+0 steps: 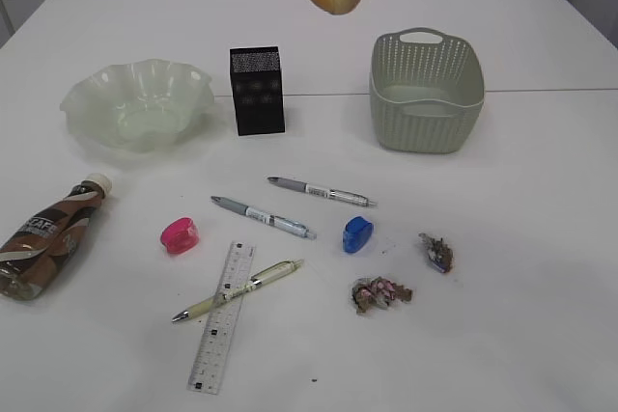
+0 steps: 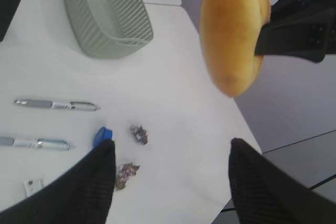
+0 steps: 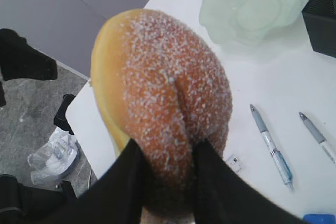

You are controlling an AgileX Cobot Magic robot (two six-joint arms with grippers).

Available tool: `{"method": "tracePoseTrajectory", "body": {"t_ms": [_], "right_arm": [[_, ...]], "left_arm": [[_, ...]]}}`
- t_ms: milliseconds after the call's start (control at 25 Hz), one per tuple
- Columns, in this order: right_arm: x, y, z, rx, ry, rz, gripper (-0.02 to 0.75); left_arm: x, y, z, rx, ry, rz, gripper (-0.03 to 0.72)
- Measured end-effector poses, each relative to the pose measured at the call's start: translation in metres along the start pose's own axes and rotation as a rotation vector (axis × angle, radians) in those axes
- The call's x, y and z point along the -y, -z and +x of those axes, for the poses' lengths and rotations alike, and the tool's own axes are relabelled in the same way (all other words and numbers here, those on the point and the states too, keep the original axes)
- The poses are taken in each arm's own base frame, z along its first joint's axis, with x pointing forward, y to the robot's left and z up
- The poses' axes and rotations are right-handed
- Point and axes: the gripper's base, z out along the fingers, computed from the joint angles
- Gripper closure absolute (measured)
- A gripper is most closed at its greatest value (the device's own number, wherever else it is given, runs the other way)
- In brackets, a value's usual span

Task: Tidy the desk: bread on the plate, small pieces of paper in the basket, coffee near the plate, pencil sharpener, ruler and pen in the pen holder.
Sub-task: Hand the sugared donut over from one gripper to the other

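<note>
Sugar-dusted golden bread (image 3: 168,114) sits clamped in right pincer (image 3: 168,182).

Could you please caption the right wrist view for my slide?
Right gripper holds the sugar-dusted bread aloft above the desk.

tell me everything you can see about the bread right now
The bread is an oval golden-brown bun with a crease down its middle, its top dusted with white sugar, its underside smoother and yellower. It looks soft and whole. It is lifted clear of the desk, high above its far side, pinched at one end by the right gripper. Nothing else touches it; the left gripper is apart from it, holding nothing.
</note>
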Motion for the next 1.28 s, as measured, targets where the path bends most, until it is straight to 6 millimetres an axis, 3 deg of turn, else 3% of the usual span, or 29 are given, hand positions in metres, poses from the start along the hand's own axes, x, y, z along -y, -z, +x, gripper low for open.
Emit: {"method": "tracePoseTrajectory", "body": {"t_ms": [280,560,880,1280], "right_arm": [[-0.01,0.001,-0.006,0.063,-0.004,-0.1,0.562],[-0.016,0.002,-0.01,0.104,-0.029,-0.167,0.563],[-0.024,-0.002,-0.01,0.099,-0.019,-0.193,0.563],[-0.027,-0.005,-0.01,0.097,-0.016,-0.205,0.563]], "left_arm": [[-0.01,-0.025,-0.04,0.0,0.022,0.172,0.151],[-0.012,-0.039,-0.063,0.047,0.044,0.344,0.083],[-0.002,-0.06,-0.073,0.05,0.005,0.427,0.037],[0.005,-0.079,-0.07,0.003,-0.003,0.461,0.019]]}}
